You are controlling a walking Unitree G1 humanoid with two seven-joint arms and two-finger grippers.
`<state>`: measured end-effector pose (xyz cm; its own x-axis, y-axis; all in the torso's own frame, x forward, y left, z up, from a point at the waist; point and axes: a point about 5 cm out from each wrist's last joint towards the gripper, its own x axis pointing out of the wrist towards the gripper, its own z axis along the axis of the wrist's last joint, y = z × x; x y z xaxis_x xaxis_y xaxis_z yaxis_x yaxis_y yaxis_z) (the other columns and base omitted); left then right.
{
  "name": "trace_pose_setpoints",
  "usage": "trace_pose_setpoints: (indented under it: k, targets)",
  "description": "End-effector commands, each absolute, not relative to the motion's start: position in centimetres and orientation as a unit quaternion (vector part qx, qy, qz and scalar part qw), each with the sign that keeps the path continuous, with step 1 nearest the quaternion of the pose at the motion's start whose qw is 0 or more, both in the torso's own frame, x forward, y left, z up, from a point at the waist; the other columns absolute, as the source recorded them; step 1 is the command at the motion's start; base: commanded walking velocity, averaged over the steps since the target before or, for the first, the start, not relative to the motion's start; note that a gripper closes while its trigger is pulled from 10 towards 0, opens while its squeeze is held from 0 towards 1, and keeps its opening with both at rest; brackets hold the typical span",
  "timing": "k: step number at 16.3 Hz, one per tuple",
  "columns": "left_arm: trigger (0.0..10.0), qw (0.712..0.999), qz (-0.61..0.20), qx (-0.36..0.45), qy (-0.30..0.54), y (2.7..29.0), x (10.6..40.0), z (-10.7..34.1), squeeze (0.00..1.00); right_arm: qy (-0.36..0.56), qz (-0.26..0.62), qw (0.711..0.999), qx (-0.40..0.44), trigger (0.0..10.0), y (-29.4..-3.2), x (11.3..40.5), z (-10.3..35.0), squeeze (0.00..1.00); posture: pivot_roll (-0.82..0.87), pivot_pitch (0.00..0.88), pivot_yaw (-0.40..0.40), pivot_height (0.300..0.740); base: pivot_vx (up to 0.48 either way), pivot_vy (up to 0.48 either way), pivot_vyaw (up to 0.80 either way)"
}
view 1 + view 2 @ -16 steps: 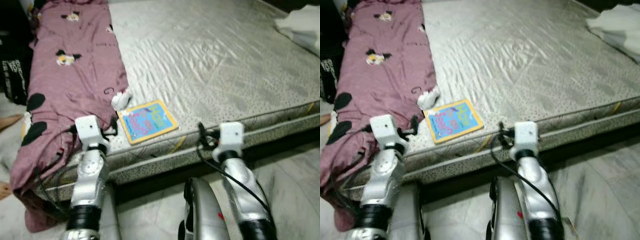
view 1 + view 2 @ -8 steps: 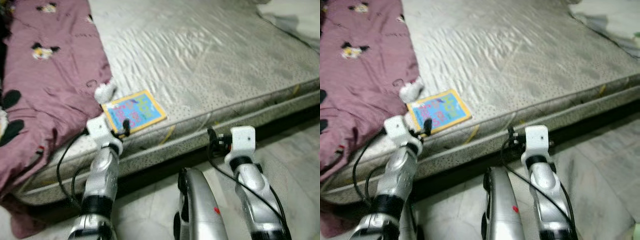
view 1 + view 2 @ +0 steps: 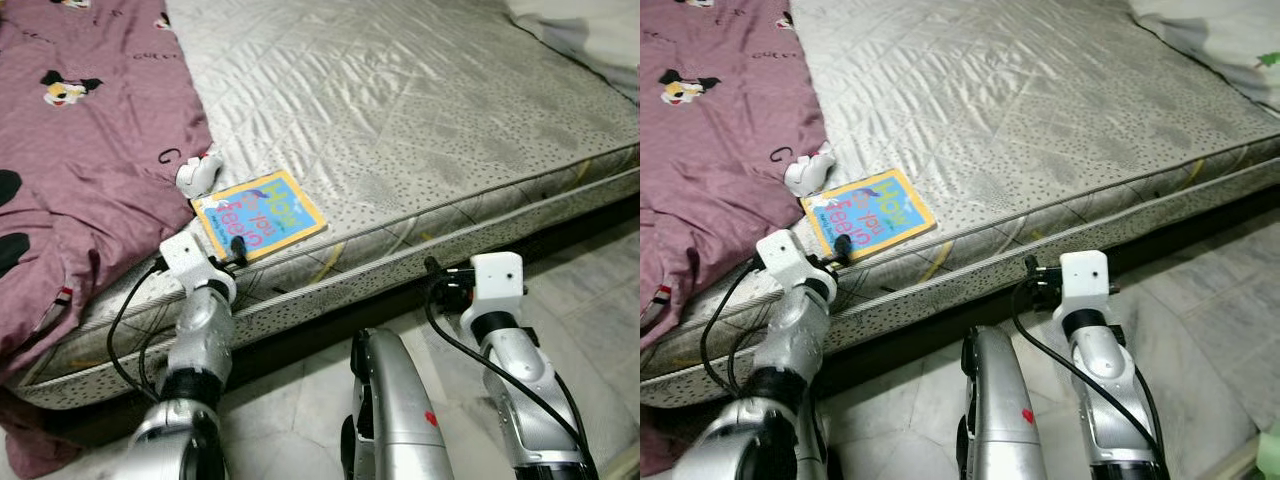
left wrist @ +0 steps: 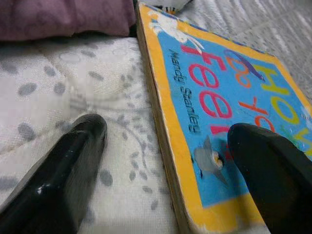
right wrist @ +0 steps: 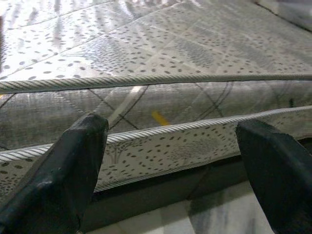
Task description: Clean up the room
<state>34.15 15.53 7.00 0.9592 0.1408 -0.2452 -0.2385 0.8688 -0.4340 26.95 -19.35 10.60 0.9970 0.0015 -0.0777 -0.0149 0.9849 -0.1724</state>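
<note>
One purple blanket [image 3: 90,170] is lying along the left side of the bed [image 3: 420,120], with a small white toy [image 3: 197,172] at its edge. Just beside it, a picture book [image 3: 258,214] is resting flat near the bed's front edge. The left gripper [image 4: 165,161] is reaching it, fingers [image 4: 58,170] spread around the book's near corner. The right gripper [image 5: 170,161] is hovering before the mattress side, fingers [image 5: 63,170] spread wide.

My head cameras look down at the bed [image 3: 420,120] edge; the left wrist camera sits close over the book [image 4: 229,107] — the right faces the mattress side.
</note>
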Motion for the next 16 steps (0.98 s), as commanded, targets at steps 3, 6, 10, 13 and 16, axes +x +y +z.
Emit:
trace_pose_setpoints:
  k: [3, 6, 10, 13, 16]
  targets:
    - [10.0, 0.938, 0.083, -0.297, 0.155, 14.7, 34.6, 5.8, 0.00, 0.042, 0.005, 0.994, -0.101, 10.0, -20.1, 26.7, 11.0, 0.00, -0.21, 0.125, -0.074, 0.460, 0.000, 0.000, 0.00]
    - [10.0, 0.929, 0.033, -0.314, 0.195, 12.7, 35.0, 5.7, 0.00, 0.040, 0.005, 0.994, -0.106, 10.0, -20.2, 26.9, 11.4, 0.00, -0.22, 0.118, -0.079, 0.460, 0.000, 0.000, 0.00]
    - [10.0, 0.914, -0.027, -0.343, 0.213, 10.9, 35.2, 5.9, 0.00, 0.035, 0.010, 0.993, -0.108, 10.0, -19.8, 27.1, 11.6, 0.00, -0.22, 0.113, -0.077, 0.460, 0.000, 0.000, 0.00]
    - [10.0, 0.878, -0.081, -0.408, 0.236, 9.3, 34.7, 5.5, 0.00, 0.033, 0.010, 0.994, -0.108, 10.0, -19.6, 27.3, 11.6, 0.00, -0.22, 0.104, -0.071, 0.460, 0.000, 0.000, 0.00]
    - [0.0, 0.839, -0.104, -0.481, 0.231, 9.1, 33.8, 4.6, 0.00, 0.032, 0.009, 0.993, -0.110, 10.0, -19.5, 27.5, 11.6, 0.00, -0.21, 0.088, -0.064, 0.460, 0.000, 0.000, 0.00]
